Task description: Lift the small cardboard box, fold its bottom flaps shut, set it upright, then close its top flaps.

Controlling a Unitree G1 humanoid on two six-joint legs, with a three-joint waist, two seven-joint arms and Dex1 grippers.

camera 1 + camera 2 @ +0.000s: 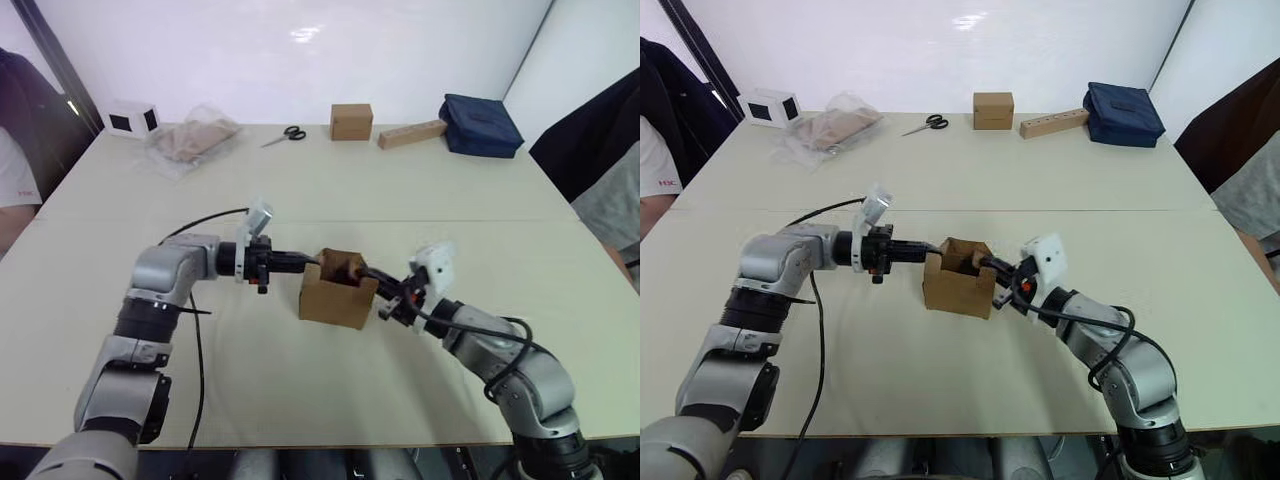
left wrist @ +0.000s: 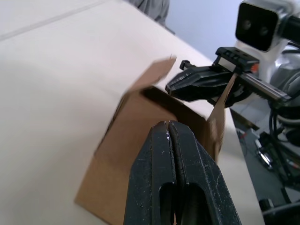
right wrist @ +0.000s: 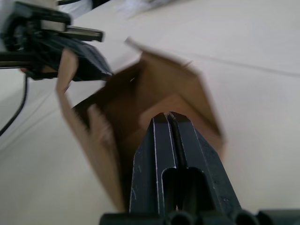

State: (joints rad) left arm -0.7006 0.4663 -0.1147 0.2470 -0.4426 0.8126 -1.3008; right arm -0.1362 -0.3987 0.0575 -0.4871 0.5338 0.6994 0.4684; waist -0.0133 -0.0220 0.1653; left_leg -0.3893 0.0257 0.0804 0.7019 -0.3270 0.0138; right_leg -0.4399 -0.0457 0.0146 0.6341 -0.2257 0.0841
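We see the small cardboard box (image 1: 338, 292) standing upright on the table (image 1: 420, 195), with its open end facing up. Everything below is placed relative to that box.

The top flaps (image 2: 154, 77) stand up and splay outward around the opening, so the dark inside of the box is visible.

The left gripper (image 1: 300, 262) reaches the box from its left side, its tip at the upper left rim. In the left wrist view its two black fingers (image 2: 161, 164) are pressed together with nothing between them.

The right gripper (image 1: 992, 266) comes in from the box's right side, with its tip at the upper right rim by the raised flap there. In the right wrist view its fingers (image 3: 164, 154) are likewise pressed together and hold nothing.

Far behind the box, along the table's back edge, lie a neater cardboard cube (image 1: 351, 121), a long tan block (image 1: 412, 134), a dark blue bag (image 1: 480, 125), a pair of scissors (image 1: 285, 135), a clear plastic bag (image 1: 192, 138) and a small white cube (image 1: 132, 118).
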